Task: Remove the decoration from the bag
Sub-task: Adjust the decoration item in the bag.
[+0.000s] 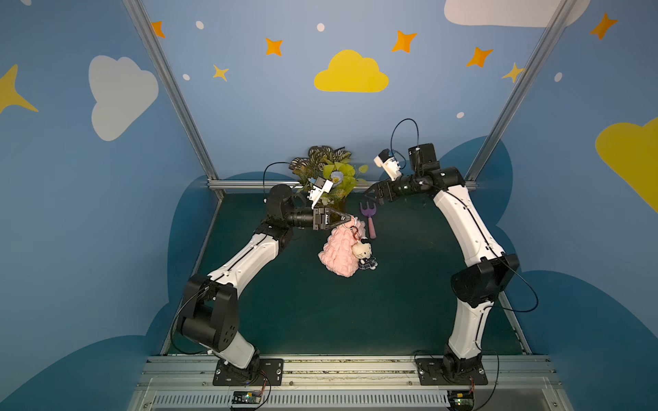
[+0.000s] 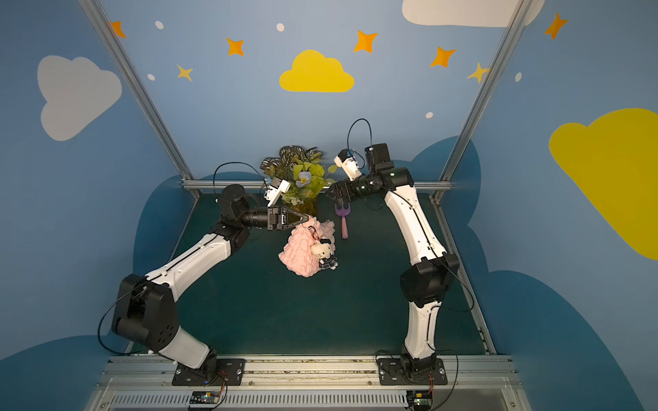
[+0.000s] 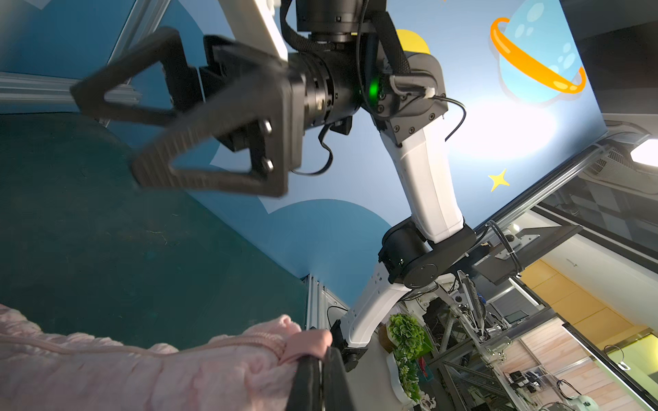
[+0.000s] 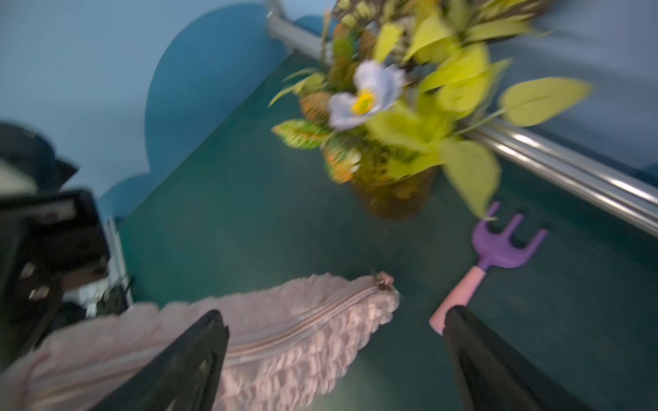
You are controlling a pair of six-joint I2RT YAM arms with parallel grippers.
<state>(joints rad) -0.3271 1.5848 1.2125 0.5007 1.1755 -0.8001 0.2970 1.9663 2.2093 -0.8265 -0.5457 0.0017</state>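
**Not yet detached: charm clipped to the held-up bag**

Both top views showed the decoration, a cream plush figure with a dark skirt, hanging against the side of the bag from a reddish clasp near the bag's upper end. The left gripper was pinched tight on that upper corner, gripping a pink fabric tab, so the bag hung slanted over the green table. The right gripper stood empty with its jaws spread wide. It hovered above the toy fork, beside the vase of flowers and apart from the bag.

Probable failure modes:
- A pull on the charm with the clasp unopened would likely drag the tab out of the left pinch.
- A loosely aimed closure might catch quilted fabric instead of the plush.
- A low approach could knock the fork or the vase.

Neither wrist view showed the decoration. The right wrist view was blurred. The clasp was too small to tell how it fastened. Whether the bag's lower end touched the table could not be told.
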